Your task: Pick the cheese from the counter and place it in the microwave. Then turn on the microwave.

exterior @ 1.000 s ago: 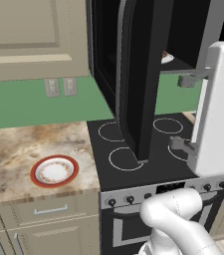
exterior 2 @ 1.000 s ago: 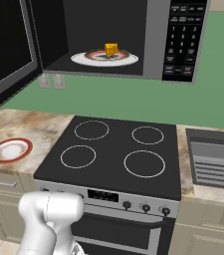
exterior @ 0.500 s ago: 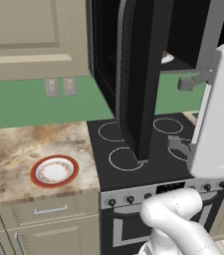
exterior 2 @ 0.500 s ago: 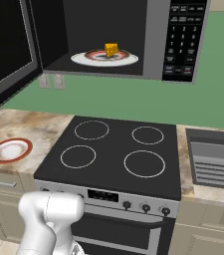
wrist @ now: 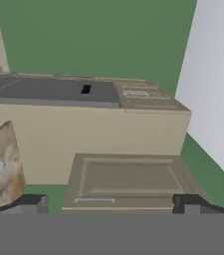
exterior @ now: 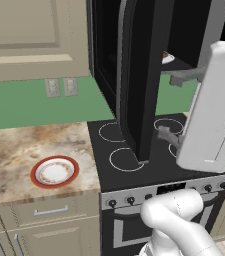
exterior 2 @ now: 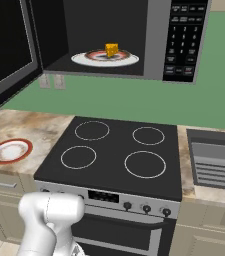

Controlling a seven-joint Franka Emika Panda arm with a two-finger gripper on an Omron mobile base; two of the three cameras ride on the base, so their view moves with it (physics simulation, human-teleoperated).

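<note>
The cheese [exterior 2: 112,49] sat on a white plate [exterior 2: 86,59] inside the microwave [exterior 2: 154,40], whose door [exterior: 141,80] hung open over the stove [exterior 2: 115,157]. The gripper [wrist: 111,203] pointed away at a beige cabinet [wrist: 128,179], fingers spread wide and holding nothing. A red-rimmed plate [exterior: 55,171] lay on the counter [exterior: 14,150], left of the stove.

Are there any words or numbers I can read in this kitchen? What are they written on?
Only the numbers on the microwave's buttons can be read.
Microwave button panel: numbers on the buttons, such as 1, 2 and 3; the words are too small and blurred to read.
Stove front display: faint pale marks, too blurred to read.
Plate on the counter: a pattern, no letters.
Cheese in the microwave: no label.
</note>
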